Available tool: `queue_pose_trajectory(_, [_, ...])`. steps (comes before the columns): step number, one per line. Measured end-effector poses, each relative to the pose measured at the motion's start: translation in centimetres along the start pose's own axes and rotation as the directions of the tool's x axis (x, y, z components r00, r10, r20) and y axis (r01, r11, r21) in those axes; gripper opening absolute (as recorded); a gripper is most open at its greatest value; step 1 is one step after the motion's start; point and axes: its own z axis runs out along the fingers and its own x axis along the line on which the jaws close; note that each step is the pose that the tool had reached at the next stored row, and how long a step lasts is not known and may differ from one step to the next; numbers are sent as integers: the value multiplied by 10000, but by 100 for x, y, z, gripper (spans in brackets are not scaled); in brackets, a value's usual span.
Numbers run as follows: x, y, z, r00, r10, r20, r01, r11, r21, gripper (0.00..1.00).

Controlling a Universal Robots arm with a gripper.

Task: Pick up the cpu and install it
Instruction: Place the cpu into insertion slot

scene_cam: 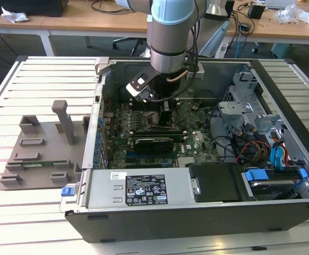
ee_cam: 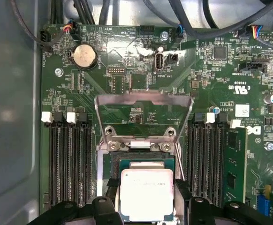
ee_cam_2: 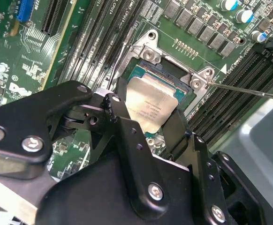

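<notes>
In the exterior view the arm reaches down into the open case on the slatted tabletop. The gripper hangs just over the board, in the case's far half and toward the exterior view's left. In the second wrist view the gripper is clenched on the cpu: the black fingers press two opposite edges, and the metal lid faces the camera. The chip sits directly between them, above the open socket and offset from it toward the gripper's body, so part of the contact field shows past its far edge. It looks slightly tilted to the socket, though that may be the viewing angle. In the first wrist view the cpu hangs between the two banks of memory slots, its edges about parallel to those of the socket, with the load plate swung up beyond. Being square, the cpu has no long axis. The relation that counts, by judgement, is its small offset from the socket and how squarely the edges line up.
</notes>
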Motion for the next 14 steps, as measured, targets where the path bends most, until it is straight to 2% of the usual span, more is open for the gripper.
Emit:
queue_pose_trajectory(6, [33,0,23,10000,0,0,0,10000,0,55])
queue_pose_trajectory(14, [35,6,62,10000,21,0,-21,10000,0,55])
